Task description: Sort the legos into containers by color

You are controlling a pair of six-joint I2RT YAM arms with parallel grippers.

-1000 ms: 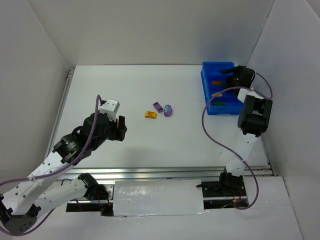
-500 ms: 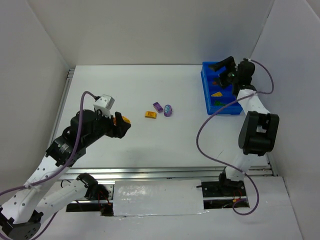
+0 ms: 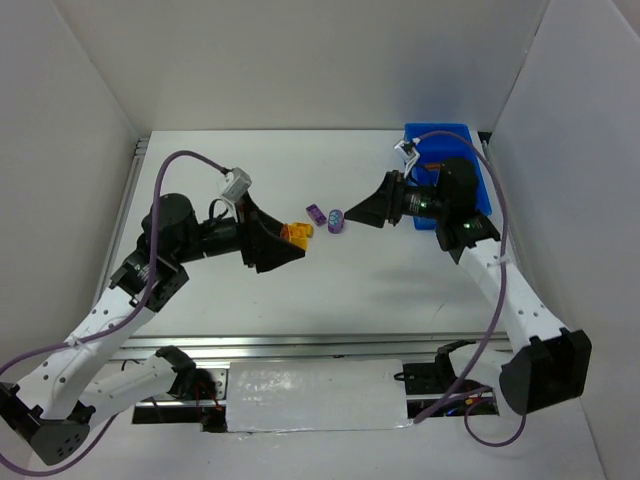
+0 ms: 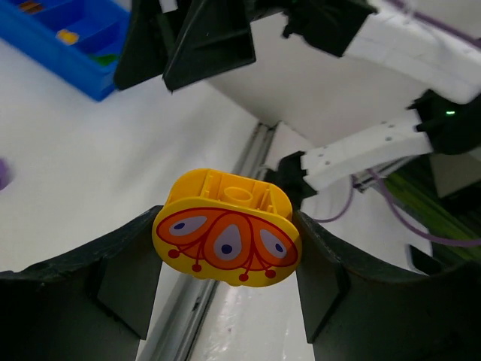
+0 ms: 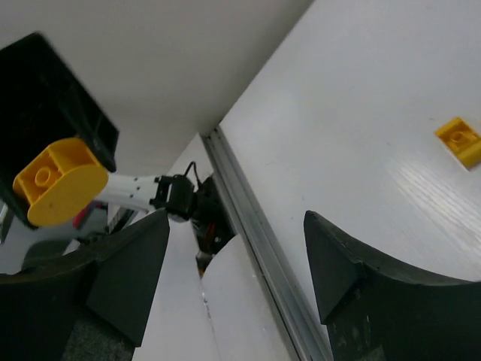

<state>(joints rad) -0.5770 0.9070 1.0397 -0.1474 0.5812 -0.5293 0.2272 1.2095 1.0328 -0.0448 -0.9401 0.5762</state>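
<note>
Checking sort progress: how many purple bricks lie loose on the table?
2. The left purple brick lies mid-table; the right purple brick sits close beside it. Others may hide behind the arms.

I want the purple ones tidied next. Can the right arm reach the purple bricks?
Probably yes. The right end effector is open and empty, its tips close to the purple bricks in the top view, with nothing between them.

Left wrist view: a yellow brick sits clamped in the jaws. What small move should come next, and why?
Probably a handover: the right gripper, jaws open and facing the left gripper, should ease forward around the yellow brick held there. The blue tray lies on the right arm's side.
</note>
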